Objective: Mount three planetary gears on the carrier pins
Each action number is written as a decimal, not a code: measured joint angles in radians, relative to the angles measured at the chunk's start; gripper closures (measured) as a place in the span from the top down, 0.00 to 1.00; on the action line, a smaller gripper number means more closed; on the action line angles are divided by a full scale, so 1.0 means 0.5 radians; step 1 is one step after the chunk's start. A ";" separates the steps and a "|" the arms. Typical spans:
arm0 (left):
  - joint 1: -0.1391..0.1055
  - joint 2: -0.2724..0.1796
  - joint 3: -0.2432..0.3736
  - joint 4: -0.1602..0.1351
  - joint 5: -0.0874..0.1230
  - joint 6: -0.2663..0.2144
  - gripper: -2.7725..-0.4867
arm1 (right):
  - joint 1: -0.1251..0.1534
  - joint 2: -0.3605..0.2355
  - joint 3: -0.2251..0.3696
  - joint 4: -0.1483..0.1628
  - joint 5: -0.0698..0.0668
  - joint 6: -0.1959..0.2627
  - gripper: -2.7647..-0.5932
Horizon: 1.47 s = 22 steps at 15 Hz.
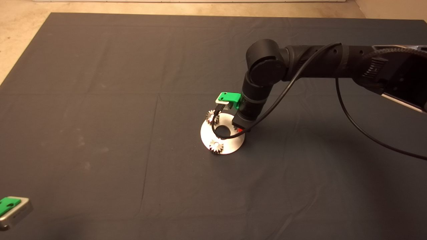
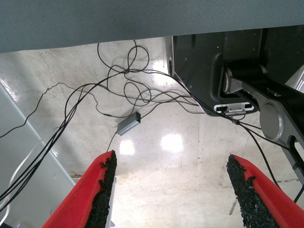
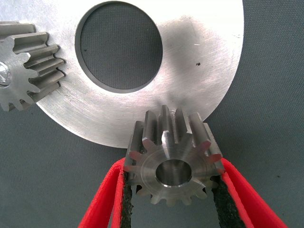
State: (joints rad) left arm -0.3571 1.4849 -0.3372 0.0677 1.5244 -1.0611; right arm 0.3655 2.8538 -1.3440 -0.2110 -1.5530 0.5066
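The round silver disc (image 1: pixel 230 141) with a large central hole lies mid-mat; it also shows in the right wrist view (image 3: pixel 190 71). Two planetary gears sit on it, one at the far edge (image 1: pixel 212 116) and one at the near edge (image 1: pixel 216 145). My right gripper (image 1: pixel 238 129) stands over the disc's right edge. In the right wrist view it (image 3: pixel 172 166) is shut on a third gear (image 3: pixel 173 152) at the disc's rim; whether a pin is in its hole I cannot tell. Another gear (image 3: pixel 26 64) sits on a carrier pin. My left gripper (image 1: pixel 10 208) is parked at the lower left, open (image 2: pixel 173 190).
The right arm (image 1: pixel 317 61) reaches in from the right with a black cable (image 1: pixel 360 130) hanging over the mat. The left wrist view looks at the floor with loose cables (image 2: pixel 123 85) and a dark machine base (image 2: pixel 223 66).
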 joint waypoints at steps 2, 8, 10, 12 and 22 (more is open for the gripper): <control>0.001 0.000 0.000 0.000 0.000 0.000 0.49 | 0.000 0.003 -0.002 0.000 -0.001 0.000 0.18; 0.001 0.000 0.000 0.000 0.000 0.000 0.49 | 0.000 0.006 -0.027 0.001 0.004 0.000 0.18; 0.001 0.000 0.000 0.000 0.000 -0.001 0.49 | 0.000 0.006 -0.033 -0.001 0.006 -0.001 0.18; 0.001 0.000 0.000 0.000 0.000 -0.003 0.49 | 0.000 0.006 -0.046 -0.005 0.010 -0.007 0.18; 0.001 0.000 0.000 -0.001 0.000 -0.006 0.49 | 0.000 -0.007 -0.021 -0.014 0.022 -0.024 0.18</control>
State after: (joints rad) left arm -0.3568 1.4849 -0.3372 0.0672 1.5245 -1.0640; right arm 0.3655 2.8504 -1.3544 -0.2179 -1.5419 0.4945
